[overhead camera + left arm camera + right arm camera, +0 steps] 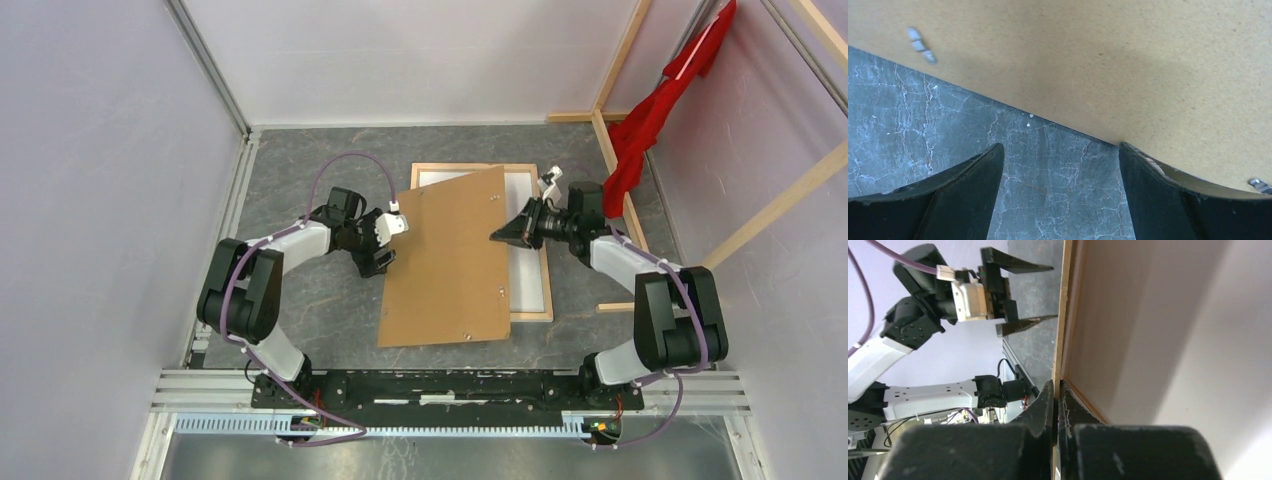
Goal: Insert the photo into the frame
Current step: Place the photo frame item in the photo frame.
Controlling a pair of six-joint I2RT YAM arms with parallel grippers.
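The right gripper [1055, 385] is pinched shut on the thin edge of the brown backing board [450, 260], which runs away from its fingertips, a gap showing beneath it on this side. Directly under this gripper and the board, the frame [547, 285] lies flat on the table [320, 180], its light wood border jutting out toward the wrist and a white surface filling its opening; whether that is the photo cannot be told. Across the board, the left gripper [1060, 150] faces it with fingers [973, 185] spread wide over grey tabletop, one by the board's edge.
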